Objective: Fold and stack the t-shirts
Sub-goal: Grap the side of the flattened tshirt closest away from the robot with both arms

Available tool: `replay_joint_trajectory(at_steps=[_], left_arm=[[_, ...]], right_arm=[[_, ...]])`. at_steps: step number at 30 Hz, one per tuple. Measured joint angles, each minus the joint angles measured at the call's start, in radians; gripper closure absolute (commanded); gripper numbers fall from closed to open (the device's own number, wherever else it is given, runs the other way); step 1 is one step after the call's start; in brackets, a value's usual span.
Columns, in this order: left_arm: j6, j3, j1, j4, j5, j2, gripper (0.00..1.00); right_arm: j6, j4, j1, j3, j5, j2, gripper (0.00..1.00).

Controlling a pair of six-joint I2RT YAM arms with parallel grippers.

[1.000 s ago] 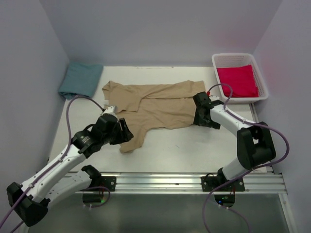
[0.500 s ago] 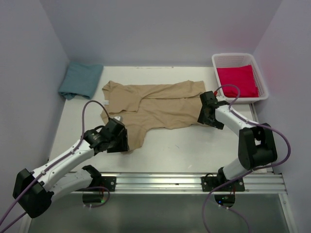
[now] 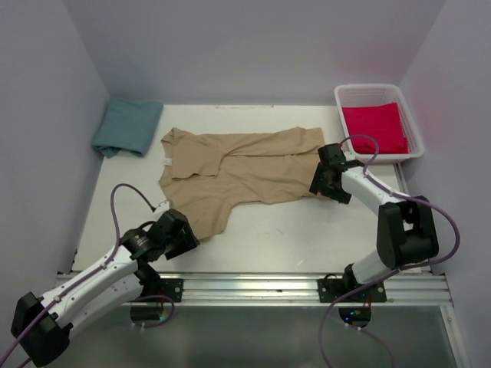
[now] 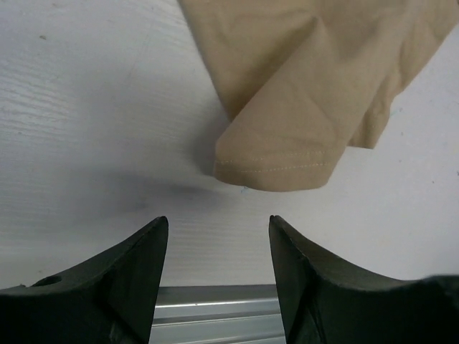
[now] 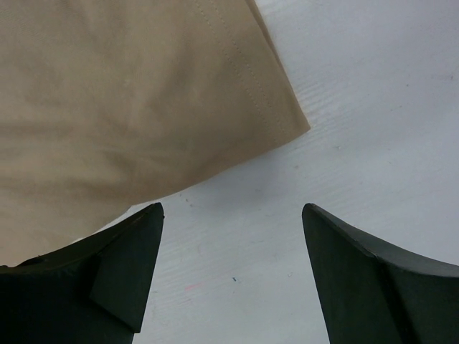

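A tan t-shirt (image 3: 238,172) lies spread across the middle of the table, partly folded. Its lower sleeve (image 4: 287,143) ends just ahead of my left gripper (image 4: 218,219), which is open and empty and sits low by the sleeve tip (image 3: 182,234). My right gripper (image 5: 232,206) is open over bare table, close to the shirt's hem corner (image 5: 272,107) at the shirt's right edge (image 3: 322,181). A teal t-shirt (image 3: 126,126) lies folded at the back left. A red-pink t-shirt (image 3: 374,126) lies in the basket.
The white slatted basket (image 3: 414,134) stands at the back right corner. Grey walls close in the table on the left, back and right. An aluminium rail (image 3: 253,287) runs along the near edge and shows under my left fingers (image 4: 215,301).
My left arm has drawn back toward the near edge, off the tan sleeve, which stays on the table. The right gripper barely moved at the hem.
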Motion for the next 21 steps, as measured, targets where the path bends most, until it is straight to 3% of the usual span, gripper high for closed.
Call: replay_joint_trajectory(at_steps=[11,21], left_arm=[[-0.184,-0.122,-0.005,0.141,-0.150,-0.039,0.37],[-0.240,-0.217,-0.008,0.328,-0.183,-0.121,0.37]], right_arm=[[-0.018,0.026,0.000,-0.020,-0.041,-0.031,0.19],[-0.021,0.031,0.000,-0.021,-0.043,-0.034,0.21]])
